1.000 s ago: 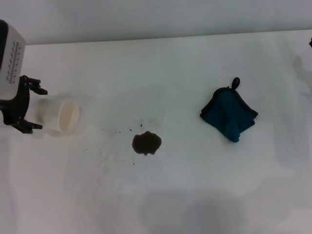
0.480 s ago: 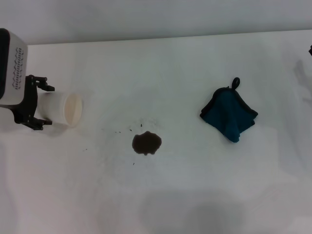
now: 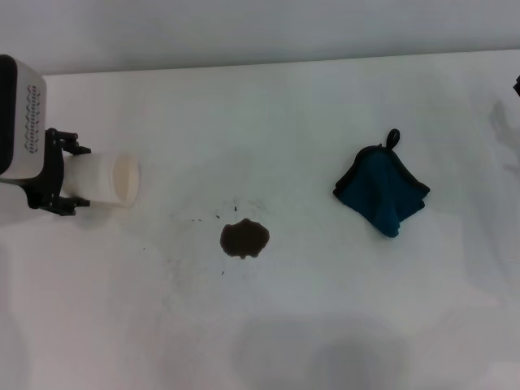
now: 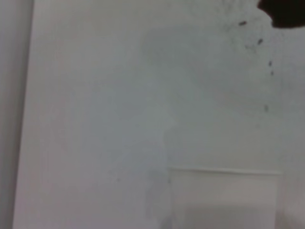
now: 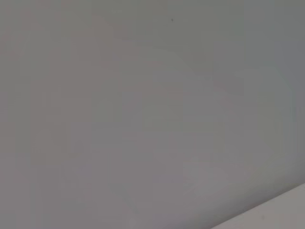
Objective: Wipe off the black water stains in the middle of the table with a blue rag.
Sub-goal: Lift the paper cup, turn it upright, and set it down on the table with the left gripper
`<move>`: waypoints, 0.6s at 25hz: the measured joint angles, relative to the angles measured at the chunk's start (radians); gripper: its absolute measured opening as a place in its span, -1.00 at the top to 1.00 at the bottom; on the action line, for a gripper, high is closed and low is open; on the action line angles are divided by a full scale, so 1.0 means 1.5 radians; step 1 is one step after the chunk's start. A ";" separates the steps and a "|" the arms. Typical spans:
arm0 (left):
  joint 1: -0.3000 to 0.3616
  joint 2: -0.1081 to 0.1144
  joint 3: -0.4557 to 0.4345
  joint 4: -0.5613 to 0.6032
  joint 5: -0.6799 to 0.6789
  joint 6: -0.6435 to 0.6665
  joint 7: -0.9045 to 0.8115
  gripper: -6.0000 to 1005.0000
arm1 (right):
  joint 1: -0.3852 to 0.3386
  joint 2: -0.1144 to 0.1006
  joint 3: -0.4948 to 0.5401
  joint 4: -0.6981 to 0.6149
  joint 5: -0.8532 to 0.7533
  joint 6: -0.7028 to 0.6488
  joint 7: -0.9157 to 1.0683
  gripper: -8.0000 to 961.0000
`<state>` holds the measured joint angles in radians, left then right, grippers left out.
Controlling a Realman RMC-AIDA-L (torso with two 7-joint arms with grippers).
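Two arms, only one in sight. Head view: my left gripper [image 3: 71, 177] sits at the table's [image 3: 268, 106] left edge, fingers clamped on a white cup [image 3: 110, 179] lying on its side, mouth facing the middle. The stains [image 3: 244, 239], a dark blotch with small specks up and left of it, lie mid-table, well apart from the cup. The rag [image 3: 380, 191] rests crumpled to the right of the stains, loop pointing away from me, untouched. My right gripper does not show; only a dark sliver at the far right edge, too small to name.

Left wrist view: the cup's rim [image 4: 224, 198] fills the near part, bare table beyond, specks and the edge of the blotch [image 4: 285, 10] in the far corner.

Right wrist view: blank grey surface, nothing to read; I cannot tell how that gripper's fingers stand.

Risks, as I judge them: wiping not begun. The cup is tilted over toward the middle, so any liquid left inside could run out and widen the mess. The rag is bunched, so a poor pinch could catch only the edging and drag it loose.
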<state>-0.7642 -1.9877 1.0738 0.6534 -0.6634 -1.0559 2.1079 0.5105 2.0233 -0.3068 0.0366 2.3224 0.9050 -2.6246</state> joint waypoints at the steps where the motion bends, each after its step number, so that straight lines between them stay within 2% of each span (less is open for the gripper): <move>1: 0.001 0.000 0.000 0.000 -0.008 0.002 0.002 -0.72 | 0.000 0.000 0.000 0.000 0.000 0.000 0.000 -0.75; 6: 0.006 -0.004 0.000 0.000 -0.024 0.014 0.022 -0.68 | 0.000 -0.001 0.000 -0.004 0.001 0.000 0.000 -0.75; 10: 0.008 -0.008 -0.002 0.000 -0.031 0.021 0.029 -0.50 | 0.000 -0.002 0.000 -0.006 0.001 0.001 0.000 -0.75; 15: 0.008 -0.015 -0.062 0.005 -0.076 0.034 0.027 -0.33 | 0.000 -0.003 0.000 -0.009 0.001 0.001 0.000 -0.75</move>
<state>-0.7515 -2.0102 0.9811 0.6608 -0.7768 -1.0045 2.1476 0.5108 2.0181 -0.3067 0.0225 2.3241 0.9067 -2.6246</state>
